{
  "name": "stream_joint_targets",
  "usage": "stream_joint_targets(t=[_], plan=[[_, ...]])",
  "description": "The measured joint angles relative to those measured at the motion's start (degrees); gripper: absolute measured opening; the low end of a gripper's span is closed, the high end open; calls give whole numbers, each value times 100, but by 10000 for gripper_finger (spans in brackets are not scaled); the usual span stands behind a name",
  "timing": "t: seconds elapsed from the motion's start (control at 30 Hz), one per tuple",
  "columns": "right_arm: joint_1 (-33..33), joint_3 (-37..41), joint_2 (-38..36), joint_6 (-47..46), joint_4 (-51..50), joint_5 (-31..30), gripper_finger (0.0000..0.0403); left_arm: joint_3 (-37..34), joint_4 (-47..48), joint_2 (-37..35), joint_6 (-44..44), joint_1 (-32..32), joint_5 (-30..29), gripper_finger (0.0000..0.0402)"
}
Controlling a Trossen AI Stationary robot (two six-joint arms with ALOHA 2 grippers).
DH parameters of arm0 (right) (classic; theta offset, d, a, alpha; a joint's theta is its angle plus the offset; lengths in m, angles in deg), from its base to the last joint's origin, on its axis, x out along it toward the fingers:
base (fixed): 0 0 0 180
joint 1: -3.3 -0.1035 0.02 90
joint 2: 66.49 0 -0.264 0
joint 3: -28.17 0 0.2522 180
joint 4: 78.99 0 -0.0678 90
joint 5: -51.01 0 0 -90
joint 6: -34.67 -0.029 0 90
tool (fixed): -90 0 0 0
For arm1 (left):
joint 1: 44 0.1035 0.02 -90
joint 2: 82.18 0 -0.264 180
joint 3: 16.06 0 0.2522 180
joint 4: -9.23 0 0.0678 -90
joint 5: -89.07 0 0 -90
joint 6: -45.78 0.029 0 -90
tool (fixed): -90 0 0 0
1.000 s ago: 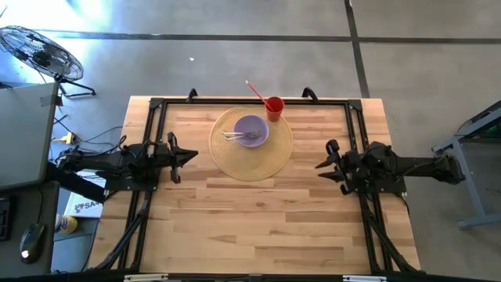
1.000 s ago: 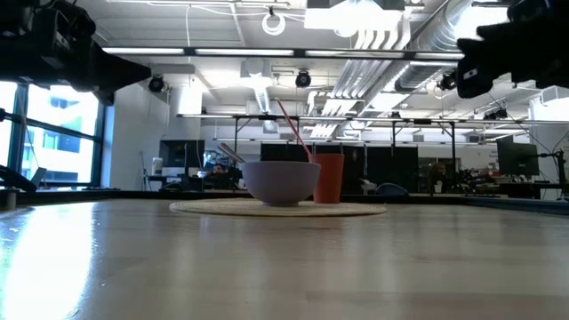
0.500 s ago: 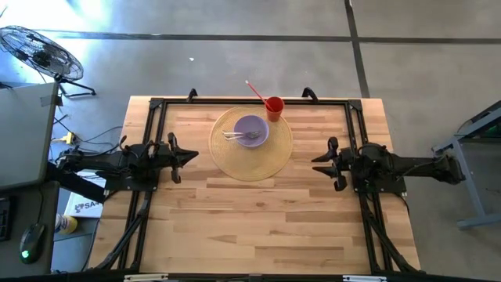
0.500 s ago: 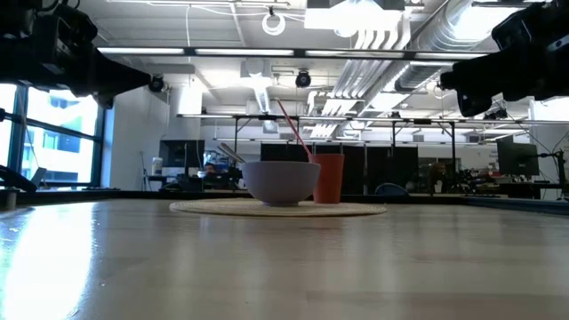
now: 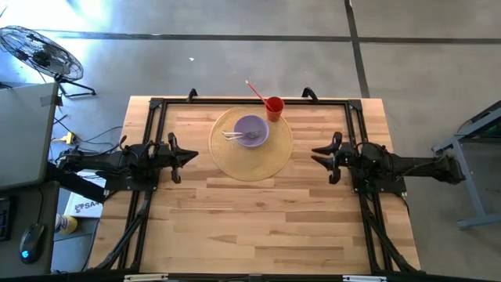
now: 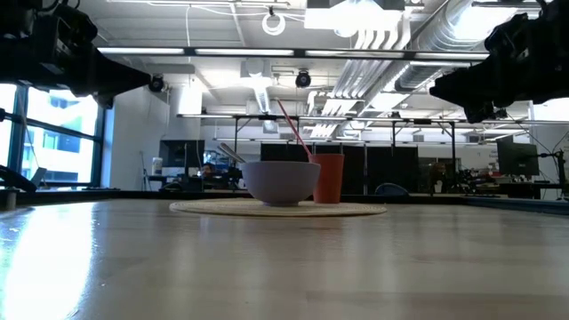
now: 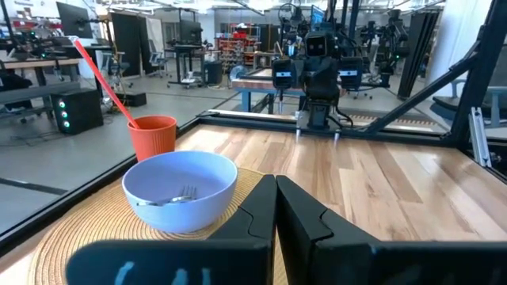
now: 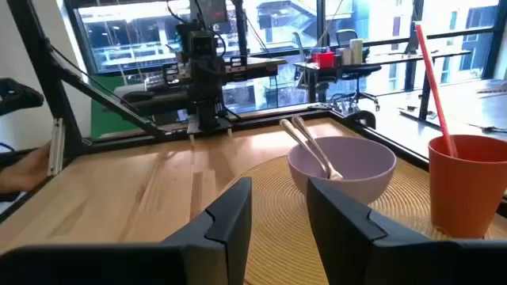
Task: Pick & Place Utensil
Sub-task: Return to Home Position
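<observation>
While the right gripper (image 5: 322,158) hovers, a mat (image 5: 270,159) bears bowl (image 5: 252,123) and cup (image 5: 273,109).

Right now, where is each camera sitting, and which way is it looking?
High view: above the table, looking straight down; left gripper and right gripper flank the purple bowl.
Low view: at tabletop height, looking across into the room; arms dark in the top corners.
Left wrist view: on the left arm, past its shut fingers toward the bowl and orange cup.
Right wrist view: on the right arm, past its open fingers toward them from the opposite side.
Shared: both wrist views see bowl and cup.
</observation>
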Motion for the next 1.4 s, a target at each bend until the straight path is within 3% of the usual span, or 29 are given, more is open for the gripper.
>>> stream_joint_targets(t=[0.27,0.5,0.6,0.77,1.0,1.17,1.4], plan=[[0,-36,-54,68,-382,-167,116,0,0,0,0,0,1,1],[0,-213,-649,50,-1226,-321,116,0,0,-2,0,0,3,1],[0,-197,-809,50,-1215,-281,116,0,0,-2,0,0,3,1],[-1,-2,-810,137,-782,299,116,0,0,-1,0,0,6,1],[4,-2,-711,137,-721,-85,116,0,0,-2,0,0,6,1],[4,-2,-708,647,-723,-50,116,0,0,-2,-2,0,6,1],[4,-2,-708,653,-715,-50,116,0,0,-2,0,0,6,1]])
